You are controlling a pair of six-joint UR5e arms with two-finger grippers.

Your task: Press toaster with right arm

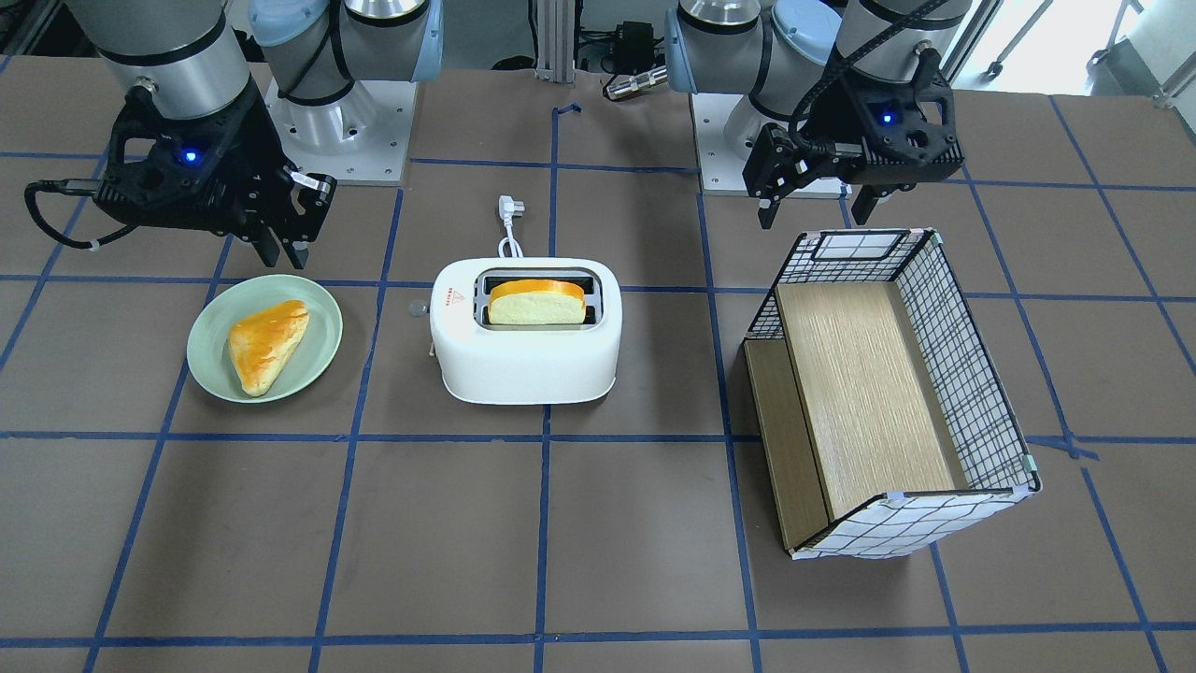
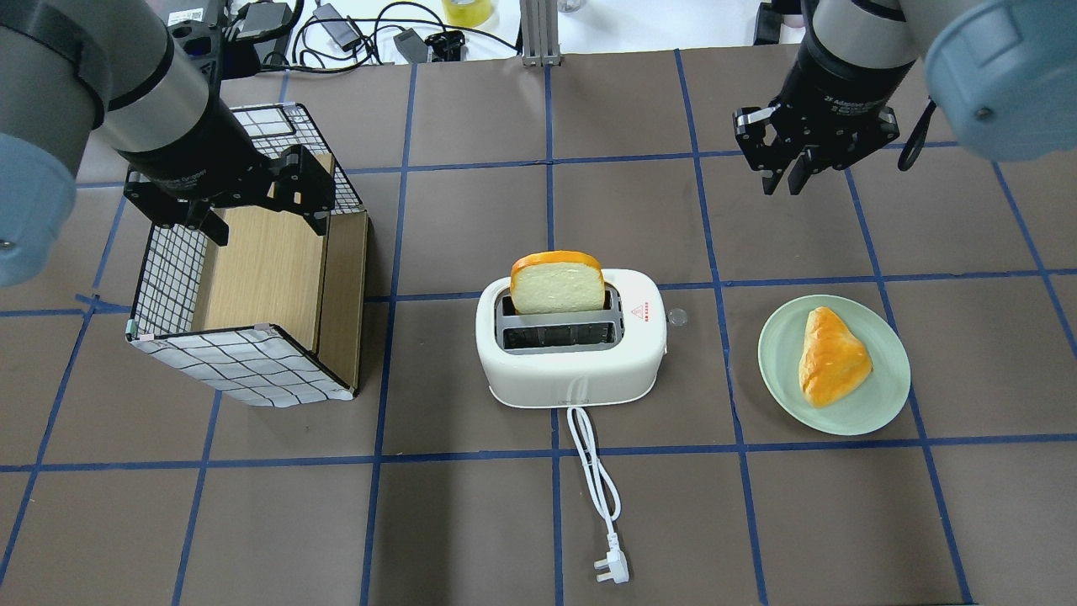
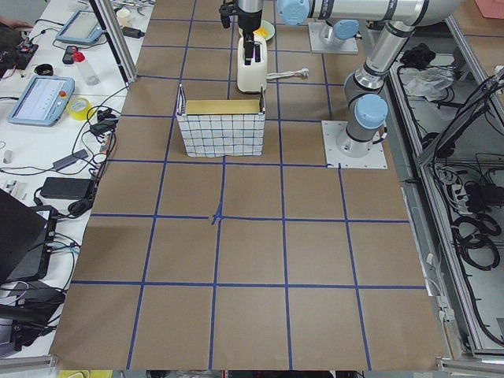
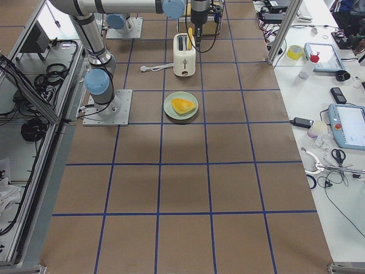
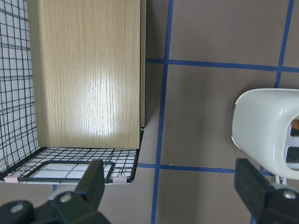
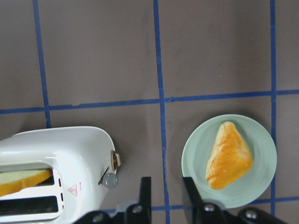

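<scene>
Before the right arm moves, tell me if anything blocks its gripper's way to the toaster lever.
Nothing visible does. Only bare brown table lies between the right arm's black gripper and the white rounded toaster's side lever; the pale green plate sits off to the side.

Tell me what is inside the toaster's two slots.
In the toaster, the far slot, away from the robot, holds a slice of bread standing partly out of it; its lower part is hidden inside. The nearer slot looks empty, though its bottom is dark.
</scene>
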